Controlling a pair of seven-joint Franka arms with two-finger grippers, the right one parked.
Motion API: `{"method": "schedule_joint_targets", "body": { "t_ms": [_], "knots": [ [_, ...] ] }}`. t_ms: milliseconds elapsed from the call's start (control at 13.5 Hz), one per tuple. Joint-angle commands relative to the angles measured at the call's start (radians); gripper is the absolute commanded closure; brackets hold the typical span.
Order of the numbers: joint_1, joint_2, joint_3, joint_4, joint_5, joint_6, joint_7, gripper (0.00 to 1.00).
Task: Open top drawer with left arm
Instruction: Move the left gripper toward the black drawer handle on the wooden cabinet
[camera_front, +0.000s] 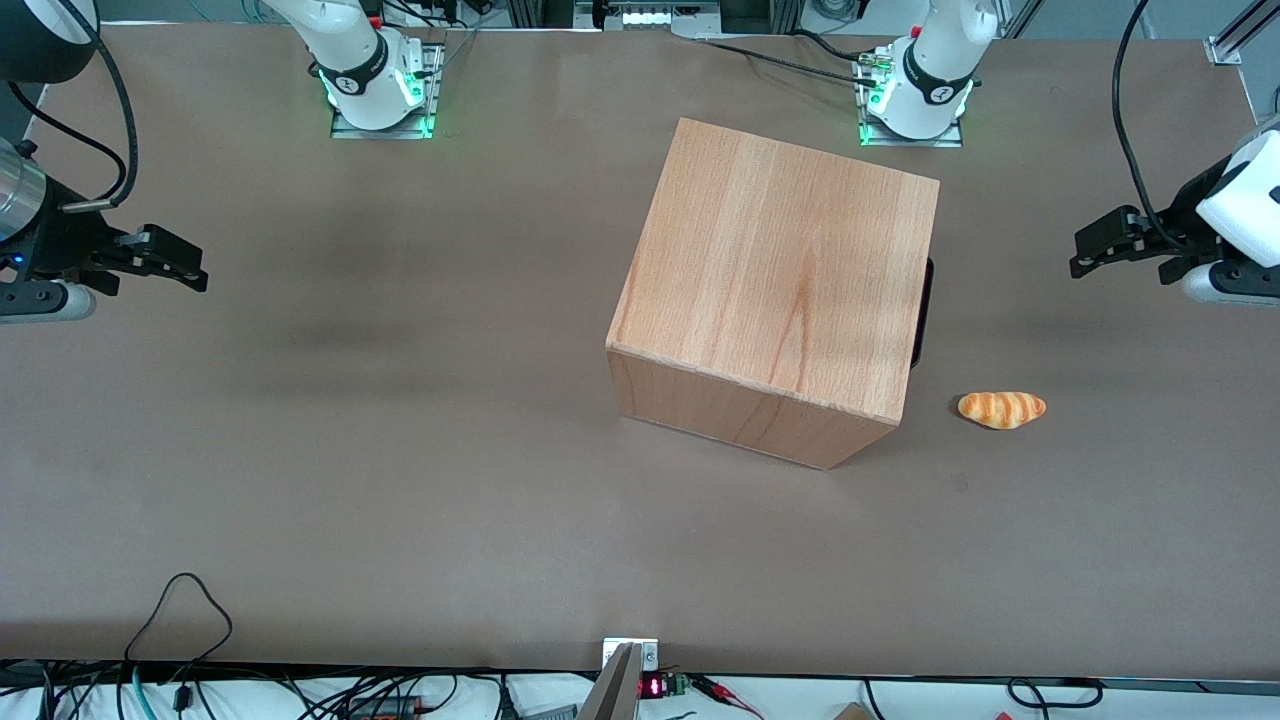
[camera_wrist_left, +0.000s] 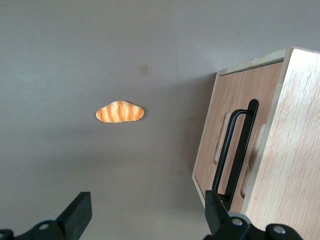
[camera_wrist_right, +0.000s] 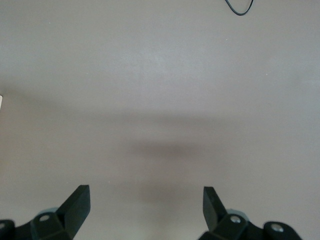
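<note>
The shallow light-wood top drawer (camera_wrist_left: 235, 135) with its black oblong handle (camera_wrist_left: 235, 152) looks shut, flush in its box, facing the white glossy left arm (camera_front: 1240, 200), whose black two-finger gripper (camera_front: 1085, 252) hangs spread well apart from it.

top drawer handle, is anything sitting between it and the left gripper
Nothing visible does. The left gripper hangs open above bare table toward the working arm's end, apart from the top drawer. Its handle faces the gripper. The bread roll lies nearer the front camera, off that line.

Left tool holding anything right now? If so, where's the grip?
Nothing held. The left tool is open, hanging above the table toward the working arm's end, clear of the drawer handle and the bread.
</note>
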Motion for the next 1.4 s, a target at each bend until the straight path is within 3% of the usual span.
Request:
{"method": "schedule_joint_targets", "body": {
  "t_ms": [0,591,812,1330],
  "knots": [
    [0.001,-0.020,-0.004,-0.015,0.005,0.007,-0.003,0.00],
    [-0.014,0.061,-0.013,-0.012,0.004,-0.002,0.003,0.00],
    [0.006,0.123,-0.007,-0.010,-0.056,-0.001,0.012,0.00],
    [0.001,0.219,-0.016,-0.009,-0.059,0.001,0.061,0.00]
  ]
}}
